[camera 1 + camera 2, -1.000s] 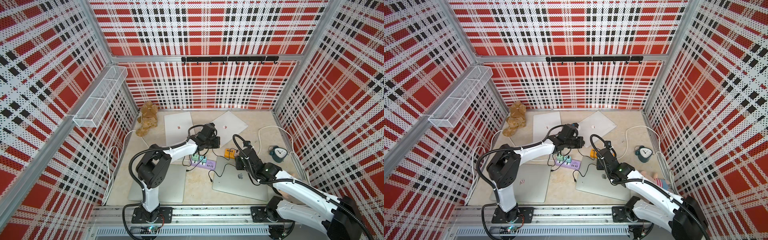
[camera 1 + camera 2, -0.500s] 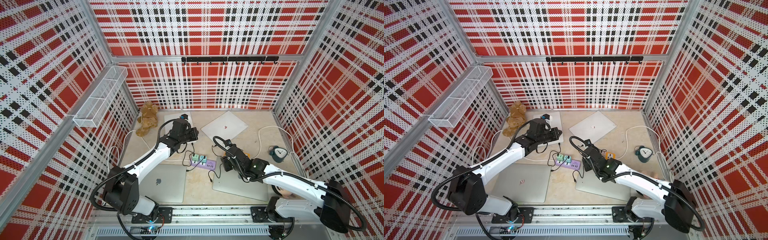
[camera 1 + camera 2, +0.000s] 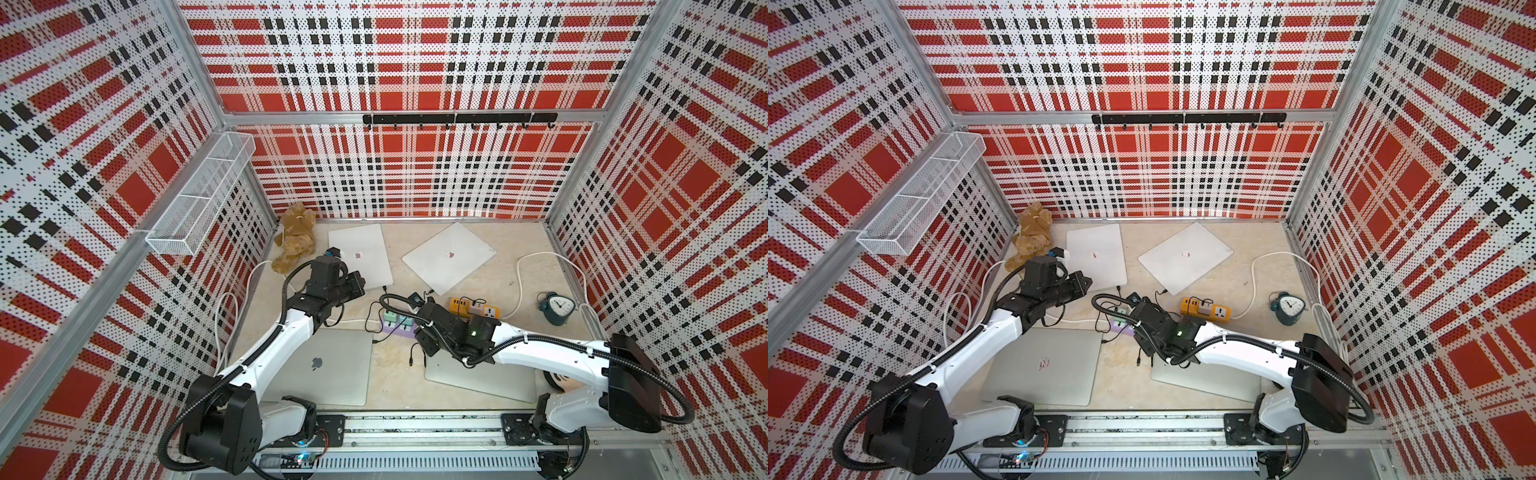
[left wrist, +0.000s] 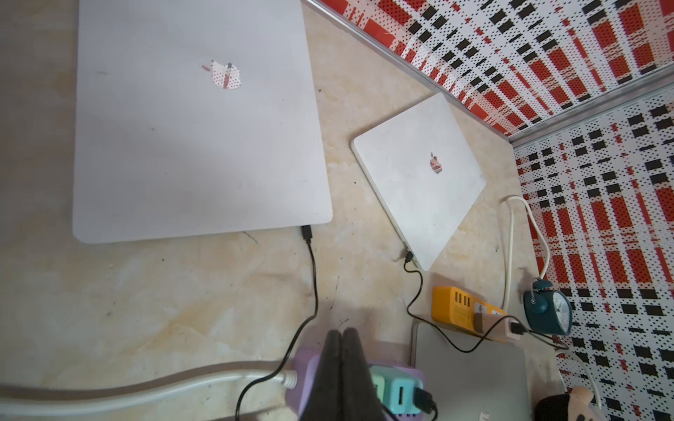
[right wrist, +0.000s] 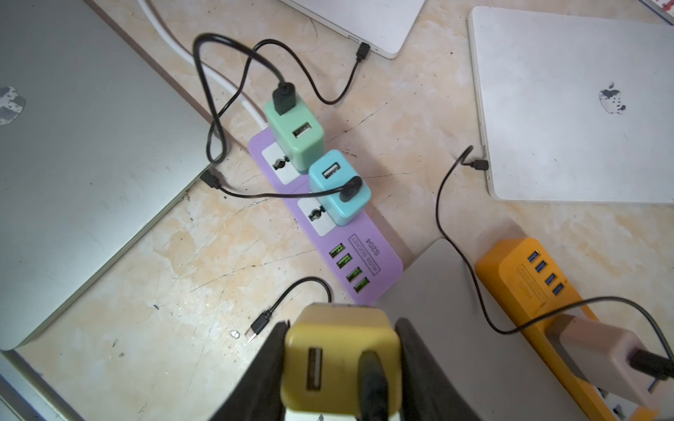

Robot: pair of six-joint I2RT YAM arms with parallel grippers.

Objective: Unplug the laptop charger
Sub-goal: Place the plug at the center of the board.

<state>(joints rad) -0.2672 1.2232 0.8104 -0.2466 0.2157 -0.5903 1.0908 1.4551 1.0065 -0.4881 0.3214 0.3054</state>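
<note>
Since the right end effector left the orange power strip, it grips the yellow charger just beside the purple power strip, so unplugging looks done. The left end effector is clenched, empty, near that strip.

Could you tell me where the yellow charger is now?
In the right wrist view, the yellow charger sits in the right gripper, close to the purple power strip's USB end.

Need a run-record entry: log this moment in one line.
right tool: gripping yellow plastic charger block | left tool: shut, empty | mint charger, blue charger: plugged into purple power strip
</note>
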